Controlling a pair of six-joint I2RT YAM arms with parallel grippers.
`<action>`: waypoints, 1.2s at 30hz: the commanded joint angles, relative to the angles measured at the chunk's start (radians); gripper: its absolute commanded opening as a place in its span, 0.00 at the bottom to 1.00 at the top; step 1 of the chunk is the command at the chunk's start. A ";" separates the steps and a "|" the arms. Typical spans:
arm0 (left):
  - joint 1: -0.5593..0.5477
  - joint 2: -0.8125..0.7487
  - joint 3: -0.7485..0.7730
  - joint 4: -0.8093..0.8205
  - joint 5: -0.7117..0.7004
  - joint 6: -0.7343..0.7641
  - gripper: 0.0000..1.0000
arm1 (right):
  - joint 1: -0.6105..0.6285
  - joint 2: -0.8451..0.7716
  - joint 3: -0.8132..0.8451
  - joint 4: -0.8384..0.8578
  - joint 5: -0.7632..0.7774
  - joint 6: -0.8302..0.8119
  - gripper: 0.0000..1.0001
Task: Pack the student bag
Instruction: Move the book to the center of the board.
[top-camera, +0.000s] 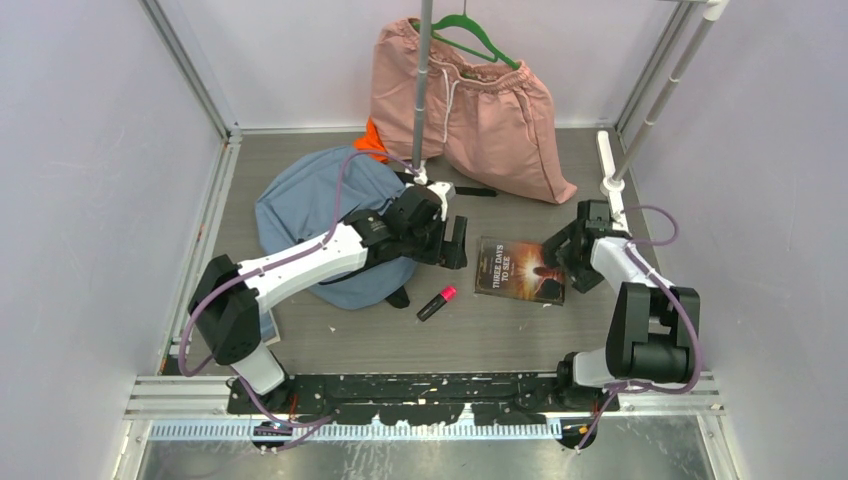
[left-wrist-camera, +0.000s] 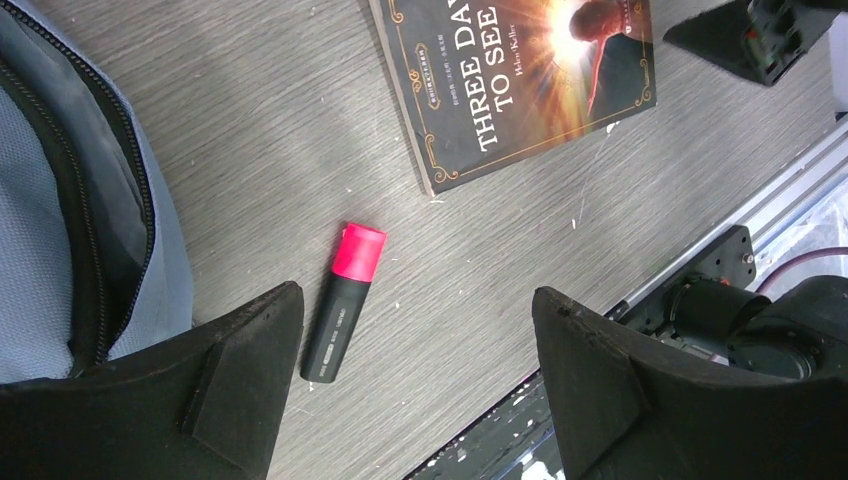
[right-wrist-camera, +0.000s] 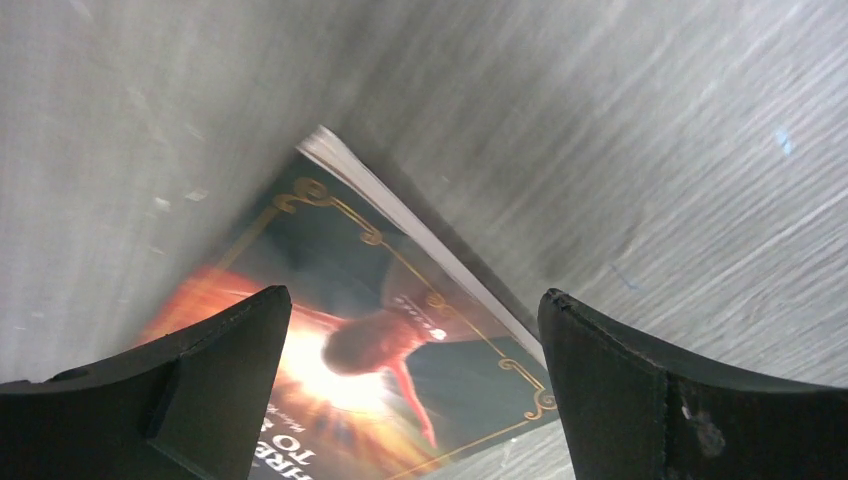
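My left arm (top-camera: 300, 262) is stretched toward centre, left pincer (top-camera: 452, 243) wide open, empty. My right arm (top-camera: 640, 320) is folded, right pincer (top-camera: 560, 258) angled down, wide open, empty.

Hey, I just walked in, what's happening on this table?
Two robot arms are packing a backpack, but neither holds anything yet. The left tool hangs open above a pink-capped marker lying on the table beside the backpack. The right tool, also open, is low over a corner of a book lying flat nearby. The backpack's zipper looks open.
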 joint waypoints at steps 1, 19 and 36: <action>0.003 -0.017 -0.003 0.054 -0.009 -0.010 0.85 | 0.008 -0.005 -0.074 0.005 -0.057 -0.002 1.00; 0.075 0.127 0.091 -0.005 0.210 -0.053 0.82 | 0.322 -0.495 -0.150 -0.147 -0.148 0.013 1.00; 0.073 0.336 0.159 -0.062 0.285 -0.178 0.73 | 0.191 0.112 0.088 0.161 -0.201 -0.039 0.99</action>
